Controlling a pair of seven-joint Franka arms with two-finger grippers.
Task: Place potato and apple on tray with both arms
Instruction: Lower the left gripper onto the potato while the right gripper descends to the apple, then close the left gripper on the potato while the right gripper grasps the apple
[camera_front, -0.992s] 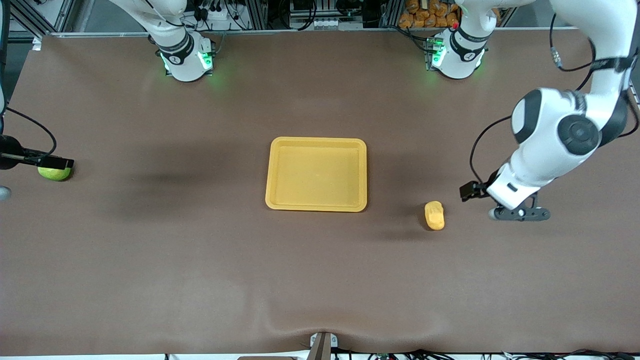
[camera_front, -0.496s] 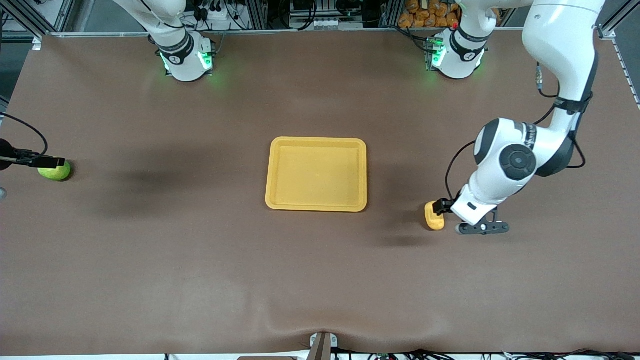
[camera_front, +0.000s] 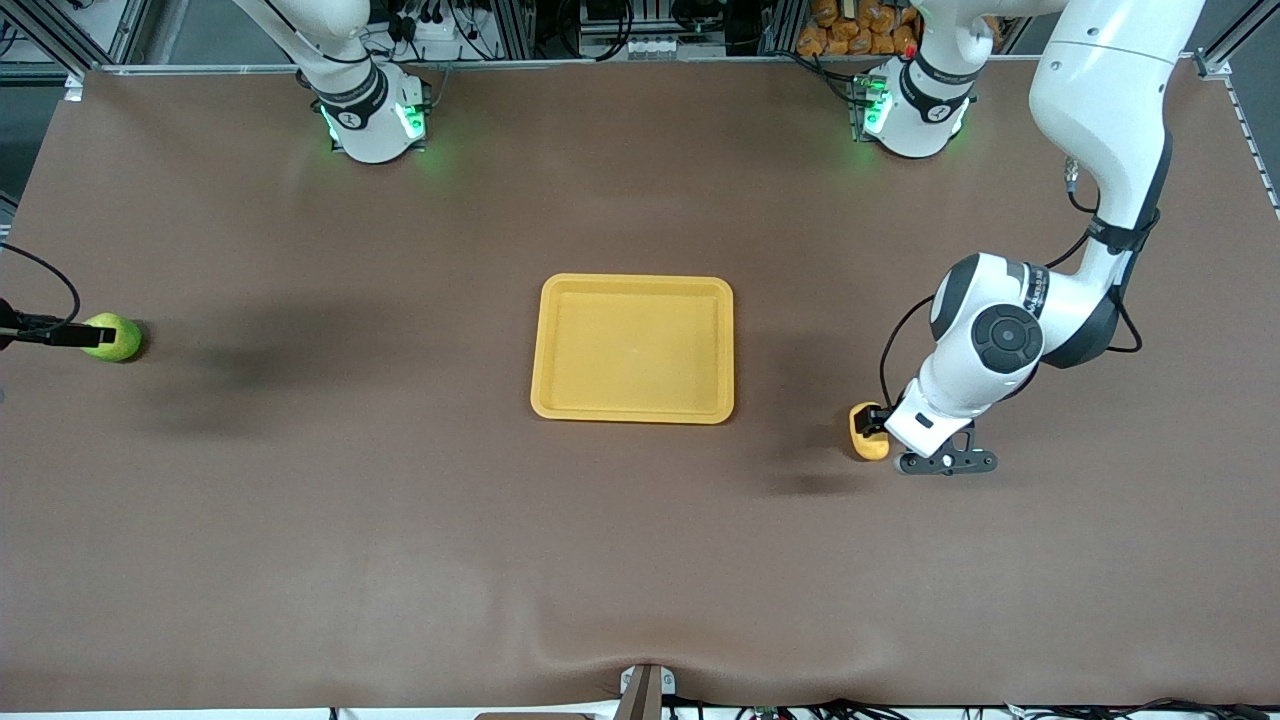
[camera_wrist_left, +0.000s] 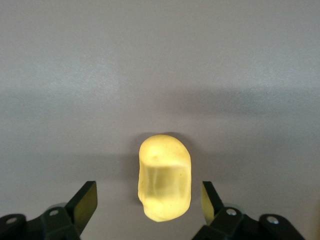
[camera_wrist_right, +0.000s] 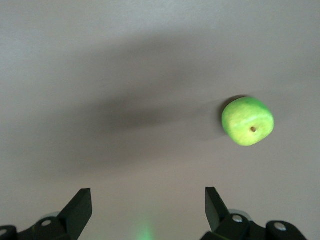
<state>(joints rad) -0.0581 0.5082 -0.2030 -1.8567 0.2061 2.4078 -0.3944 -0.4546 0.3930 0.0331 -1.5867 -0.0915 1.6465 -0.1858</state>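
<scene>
**Left claw coming down over potato, right claw near apple**

Left gripper (camera_wrist_left: 148, 212) coming down above the table, fingers (camera_wrist_left: 84, 202) spread with a gap each side of the small oblong lumpy yellow-orange plastic potato (camera_wrist_left: 165, 184), which lies below them, not pinched. Left arm (camera_front: 1000, 340) folded: upper link comes down from its base, elbow bent, wrist tilted down toward the potato (camera_front: 866, 432). Out from the claw toward the table's middle lies the flat rectangular yellow-orange plastic tray (camera_front: 632, 410), nothing in it.

Right gripper (camera_wrist_right: 145, 210) wide open, holding nothing; the small round bright green apple (camera_wrist_right: 248, 121) lies ahead of it, off to one finger's side, not between the fingers. In the front view the apple (camera_front: 117, 337) sits at the right arm's end of the table, well apart from the tray, with the black gripper part (camera_front: 50, 334) overlapping it at the view's edge.
</scene>
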